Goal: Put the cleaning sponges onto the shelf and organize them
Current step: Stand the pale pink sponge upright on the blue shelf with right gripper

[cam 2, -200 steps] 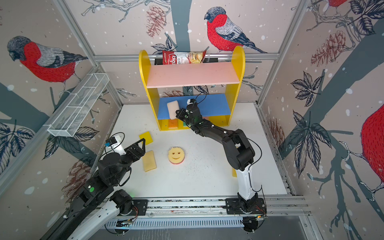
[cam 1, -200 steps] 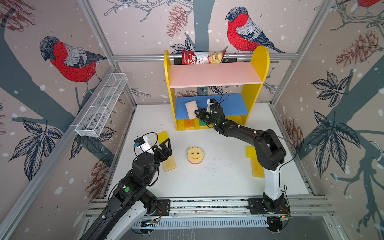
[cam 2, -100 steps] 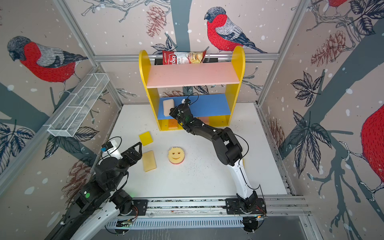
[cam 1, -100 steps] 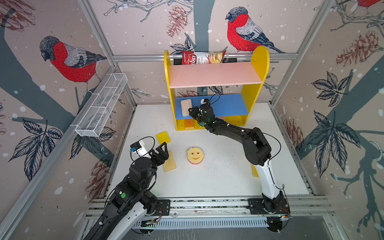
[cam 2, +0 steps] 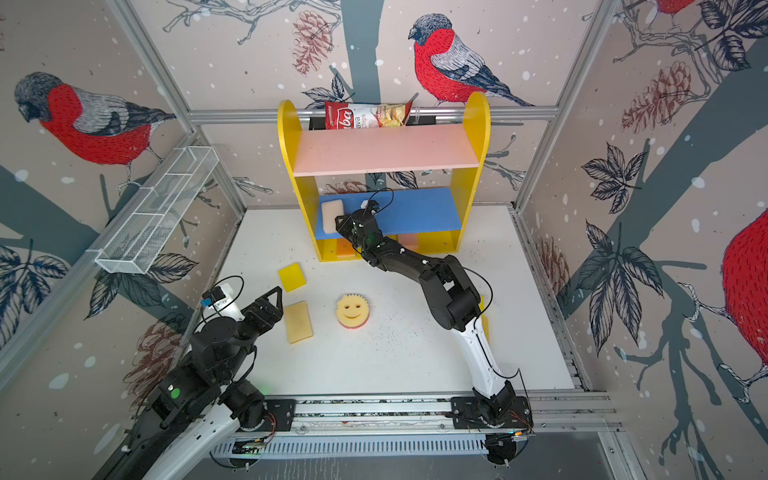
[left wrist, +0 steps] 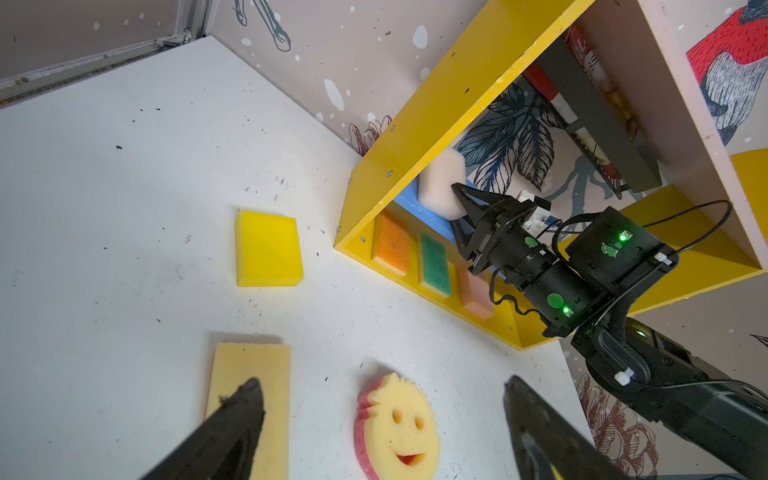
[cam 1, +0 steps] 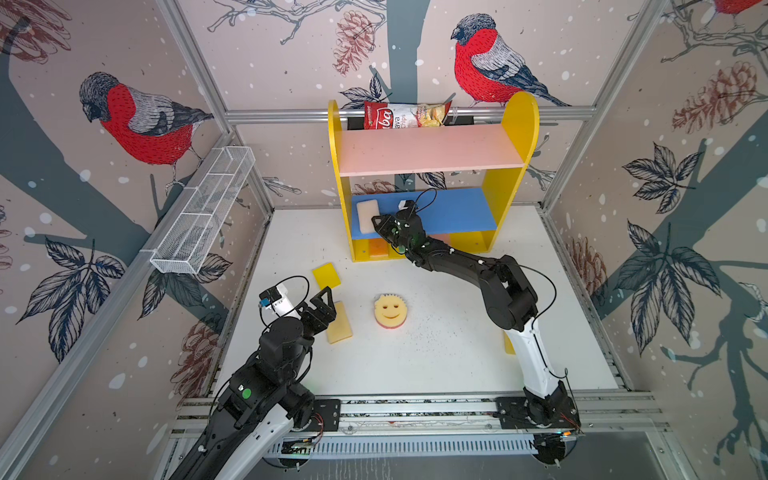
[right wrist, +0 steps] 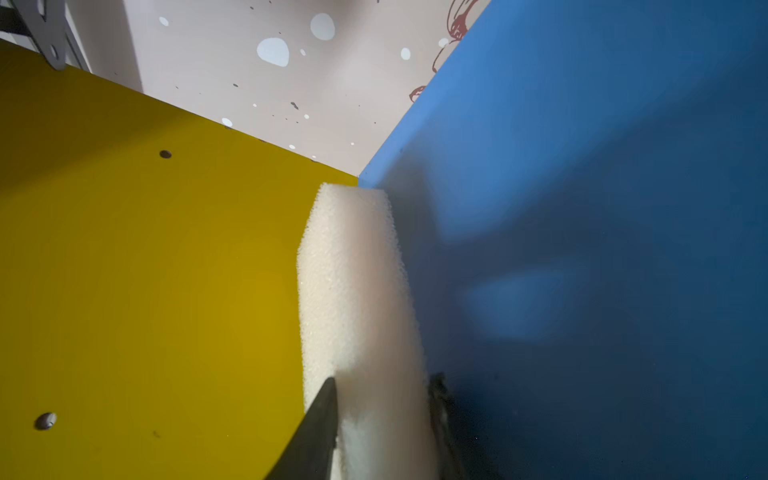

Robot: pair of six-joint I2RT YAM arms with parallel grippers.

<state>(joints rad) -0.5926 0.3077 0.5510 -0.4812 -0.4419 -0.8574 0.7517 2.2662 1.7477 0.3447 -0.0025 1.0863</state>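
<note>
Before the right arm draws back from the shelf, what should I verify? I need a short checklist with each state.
1. Cream sponge on blue board: ok.
2. Right gripper free of it: cannot tell; fingers flank it.
3. Left gripper open: ok.
4. Left gripper apart from right arm: ok.
5. Yellow sponge, pale yellow sponge, smiley sponge on shelf: not ok, on table.

Black jointed arms [cam 1: 465, 262], white lower links [cam 1: 534, 353], green status lights [left wrist: 566, 310], looping cables [left wrist: 706, 203], triangular left claw [left wrist: 383, 384]
</note>
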